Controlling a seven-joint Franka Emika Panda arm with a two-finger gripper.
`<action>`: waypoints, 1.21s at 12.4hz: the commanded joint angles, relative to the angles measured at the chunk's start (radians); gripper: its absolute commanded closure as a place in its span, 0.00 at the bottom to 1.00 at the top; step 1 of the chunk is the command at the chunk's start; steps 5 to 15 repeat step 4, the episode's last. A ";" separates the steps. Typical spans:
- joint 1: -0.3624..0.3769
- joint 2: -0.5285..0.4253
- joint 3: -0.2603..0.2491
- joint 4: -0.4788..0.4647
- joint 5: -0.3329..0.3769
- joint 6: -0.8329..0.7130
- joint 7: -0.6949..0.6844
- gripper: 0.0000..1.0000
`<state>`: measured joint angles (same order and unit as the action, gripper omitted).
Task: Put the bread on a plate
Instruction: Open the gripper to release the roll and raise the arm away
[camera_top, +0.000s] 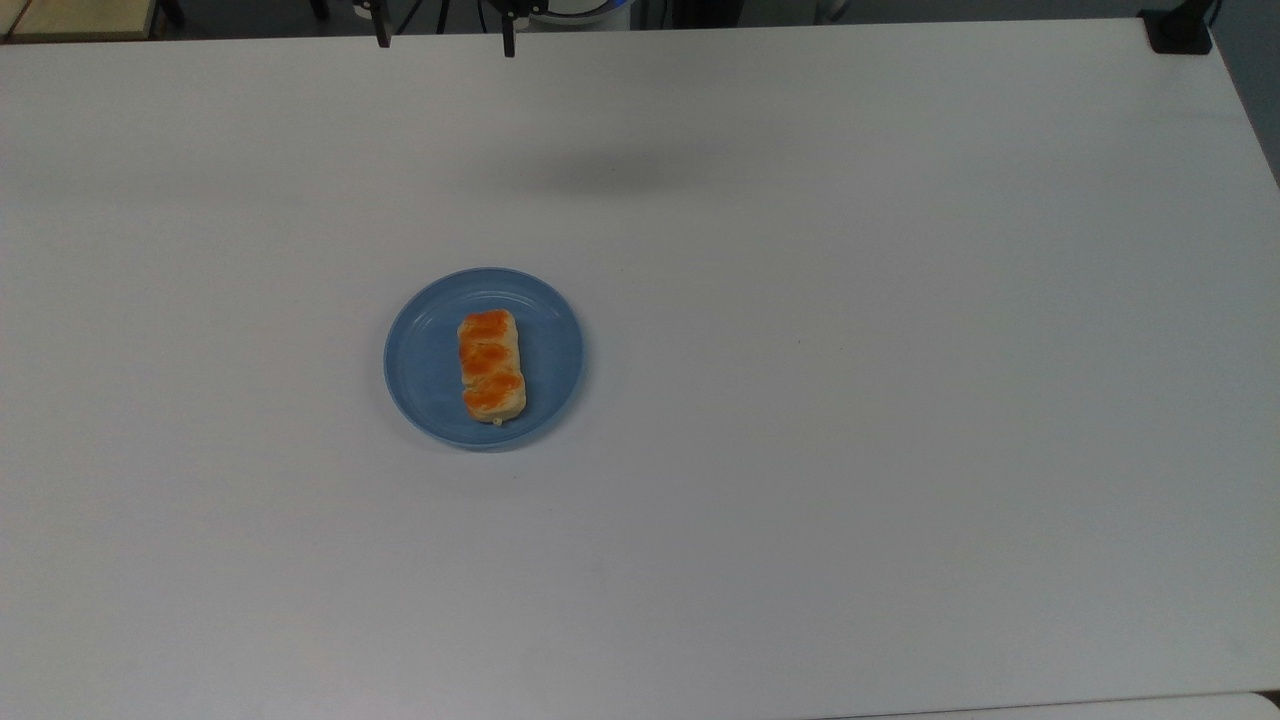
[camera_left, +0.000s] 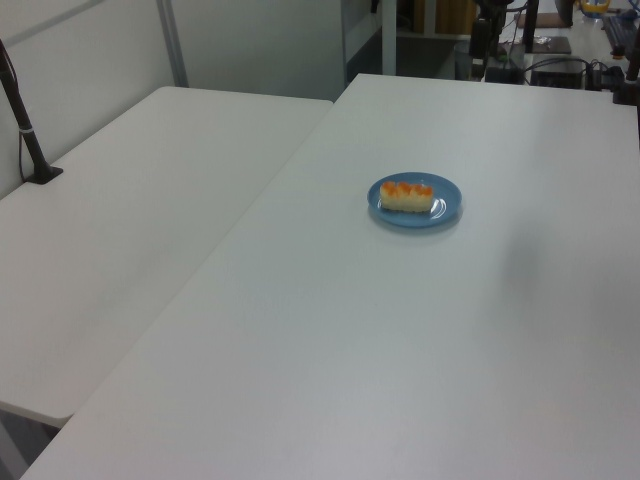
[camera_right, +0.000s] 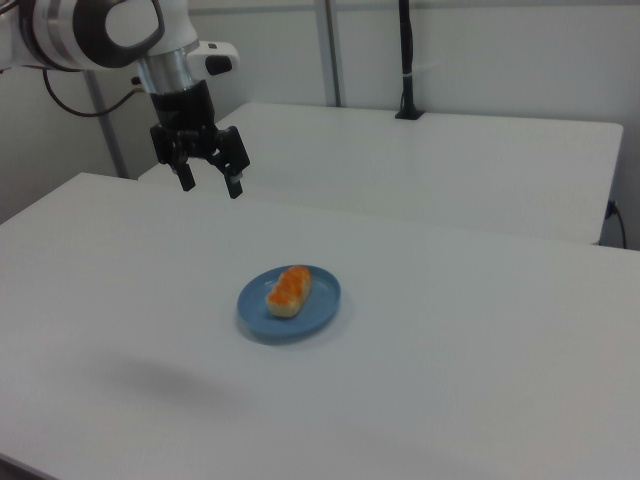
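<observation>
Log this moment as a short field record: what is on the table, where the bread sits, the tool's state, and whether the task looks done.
bread: small oblong pale-yellow roll with glossy orange-brown bumps, lying flat inside the plate, free of any grip
plate: round shallow light-blue plastic plate, resting on the white table
tool: black two-finger tool, open, empty, raised above the table and off to the right view's upper left of the plate
contact: none between tool and bread
task status: looks complete, bread on plate
</observation>
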<state>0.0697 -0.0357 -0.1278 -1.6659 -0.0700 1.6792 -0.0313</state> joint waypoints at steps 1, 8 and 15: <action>0.001 -0.001 0.004 -0.028 0.012 0.004 0.014 0.00; -0.001 0.017 0.004 -0.023 0.016 0.007 0.010 0.00; -0.001 0.017 0.004 -0.023 0.016 0.007 0.010 0.00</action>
